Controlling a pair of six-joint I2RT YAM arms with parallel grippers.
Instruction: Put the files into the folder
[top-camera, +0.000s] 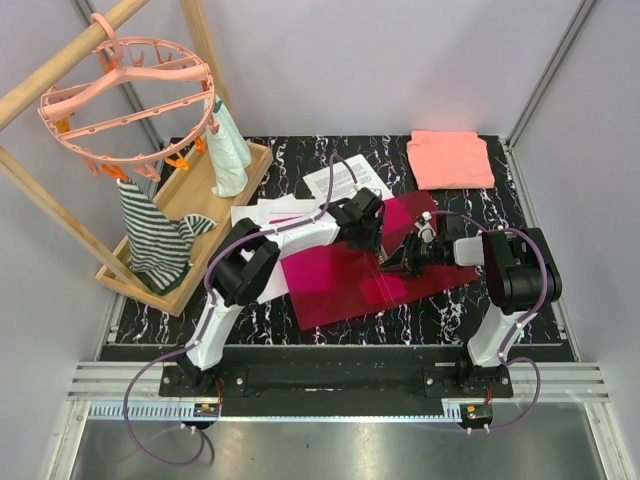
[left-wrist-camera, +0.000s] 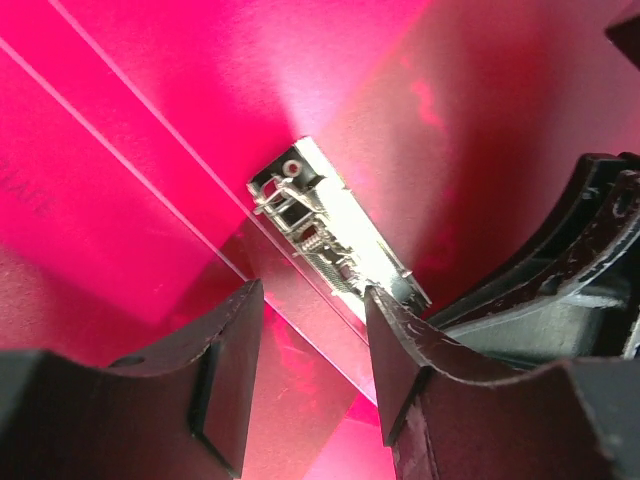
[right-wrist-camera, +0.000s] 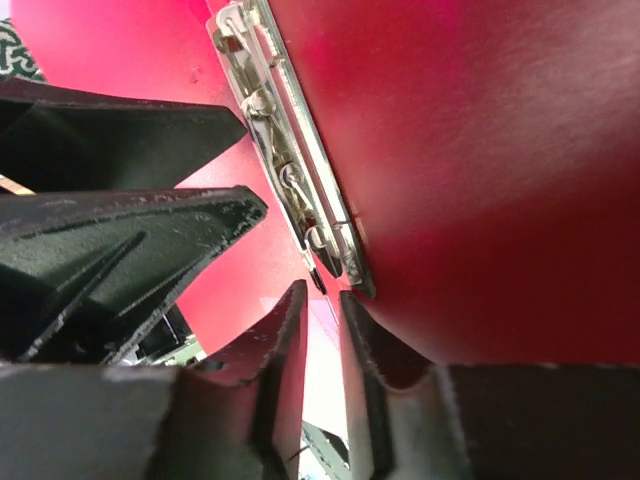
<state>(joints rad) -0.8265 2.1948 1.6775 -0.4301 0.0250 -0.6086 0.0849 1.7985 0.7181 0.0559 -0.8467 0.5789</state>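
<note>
The crimson folder (top-camera: 340, 285) lies open on the black marbled table, and its right flap lies flat. Its metal clip (left-wrist-camera: 330, 235) sits on the inside by the spine. The files (top-camera: 338, 180), white printed sheets, lie behind the folder, with more sheets (top-camera: 268, 215) to its left. My left gripper (top-camera: 368, 240) hovers over the clip, open (left-wrist-camera: 312, 300), nothing between its fingers. My right gripper (top-camera: 398, 258) points at the clip's near end (right-wrist-camera: 335, 265). Its jaws (right-wrist-camera: 322, 290) stand a narrow slit apart, and whether they pinch the clip does not show.
A folded salmon-pink cloth (top-camera: 450, 160) lies at the back right. At the left a wooden rack (top-camera: 190, 215) carries a pink peg hanger (top-camera: 130, 95), a striped garment (top-camera: 150, 235) and socks (top-camera: 232, 150). Both grippers crowd close together over the folder's spine.
</note>
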